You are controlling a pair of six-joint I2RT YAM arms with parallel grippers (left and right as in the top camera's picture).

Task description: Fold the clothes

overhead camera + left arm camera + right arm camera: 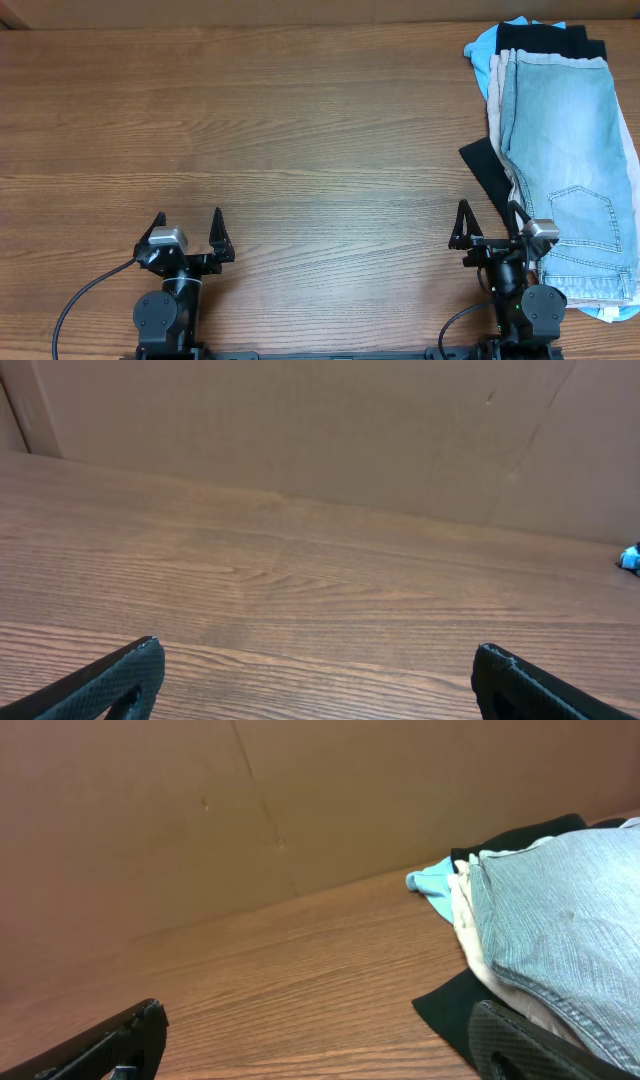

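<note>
Light-wash blue denim shorts (570, 140) lie on top of a pile at the table's right side, with a stitched patch pocket toward the front. Under them are a beige garment (497, 100), a black garment (487, 170) and a sky-blue garment (482, 50). In the right wrist view the denim shorts (560, 930) fill the right side, with the black garment (450, 1010) and the sky-blue garment (432, 885) poking out. My right gripper (490, 222) is open and empty at the pile's front left edge; its right finger is beside the black garment. My left gripper (188, 226) is open and empty over bare wood.
The wooden table (280, 130) stretches left of the pile. A brown cardboard wall (330, 430) stands along the table's far edge. The pile reaches the table's right edge.
</note>
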